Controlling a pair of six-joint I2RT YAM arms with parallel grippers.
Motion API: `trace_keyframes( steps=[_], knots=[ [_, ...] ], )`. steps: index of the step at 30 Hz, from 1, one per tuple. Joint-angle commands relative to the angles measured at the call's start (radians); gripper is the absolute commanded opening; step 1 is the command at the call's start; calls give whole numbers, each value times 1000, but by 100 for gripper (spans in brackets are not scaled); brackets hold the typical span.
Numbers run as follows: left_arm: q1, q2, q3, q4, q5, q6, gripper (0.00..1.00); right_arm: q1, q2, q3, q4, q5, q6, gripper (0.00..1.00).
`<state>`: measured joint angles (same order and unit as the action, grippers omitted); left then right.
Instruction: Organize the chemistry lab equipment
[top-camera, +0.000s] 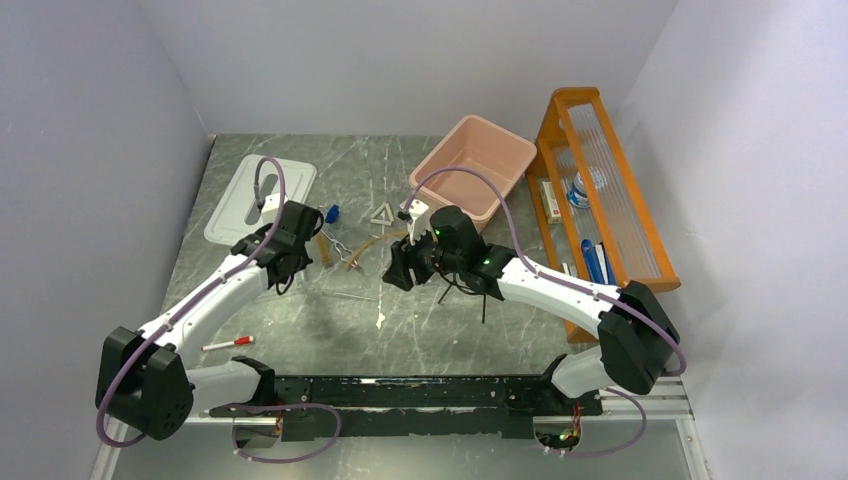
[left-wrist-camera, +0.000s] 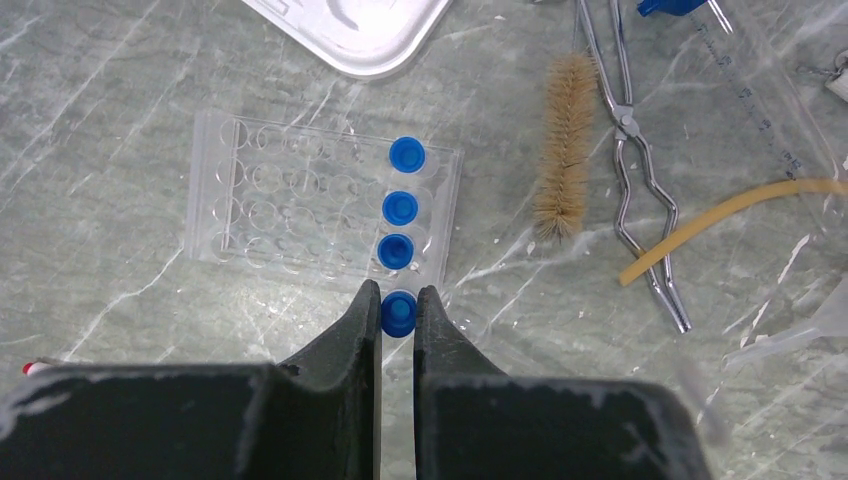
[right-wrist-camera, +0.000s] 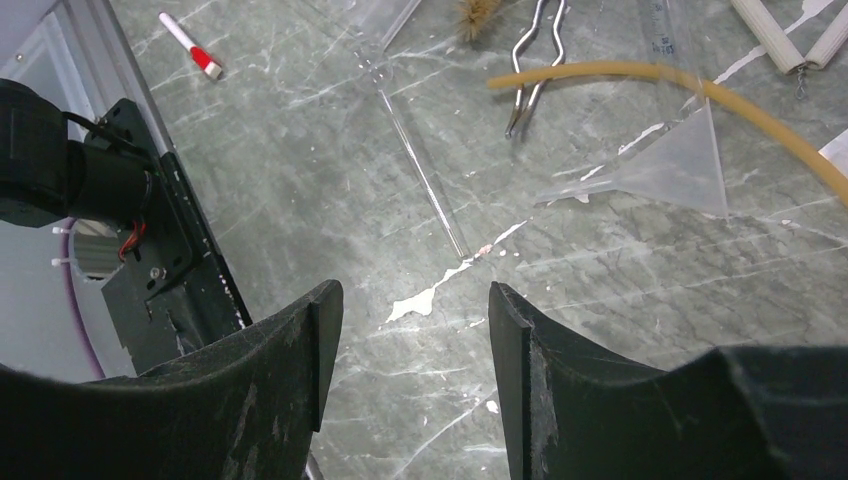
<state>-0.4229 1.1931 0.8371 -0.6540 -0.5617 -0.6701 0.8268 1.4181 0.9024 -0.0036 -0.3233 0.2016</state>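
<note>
Blue-capped tube (left-wrist-camera: 398, 314) pinched in L fingers (left-wrist-camera: 355, 330) (R fingers (right-wrist-camera: 312, 352) apart).

Tray (left-wrist-camera: 350, 30) cut by top edge, tongs (left-wrist-camera: 625, 120) handles out of frame, tubing (left-wrist-camera: 720, 213) cropped at right, brush (right-wrist-camera: 478, 12) handle cropped, tube (left-wrist-camera: 399, 314) body hidden beneath its cap, shelf (top-camera: 577, 95) contents too small to identify.
</note>
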Motion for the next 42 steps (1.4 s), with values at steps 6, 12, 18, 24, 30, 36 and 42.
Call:
trace_keyframes(
  steps=[6,12,18,24,30,36,42],
  knots=[
    [-4,-24,-64,83,-30,-22,5,0,-13,11,17,-6,9,59],
    [-4,-74,-119,110,-37,-36,5,0,-13,6,20,-6,15,59],
    [-4,-139,-171,136,-39,-45,10,1,-9,8,19,-6,15,59],
    [-4,-158,-194,142,-35,-56,21,0,-13,5,18,-6,17,59],
    [-4,-165,-203,138,-28,-67,30,0,-25,-6,19,-1,16,59],
    [-4,-168,-182,117,-29,-70,41,0,-31,-11,18,-2,16,59],
    [-4,-200,-141,85,-24,-63,53,1,-39,-10,14,7,16,59]
  ],
)
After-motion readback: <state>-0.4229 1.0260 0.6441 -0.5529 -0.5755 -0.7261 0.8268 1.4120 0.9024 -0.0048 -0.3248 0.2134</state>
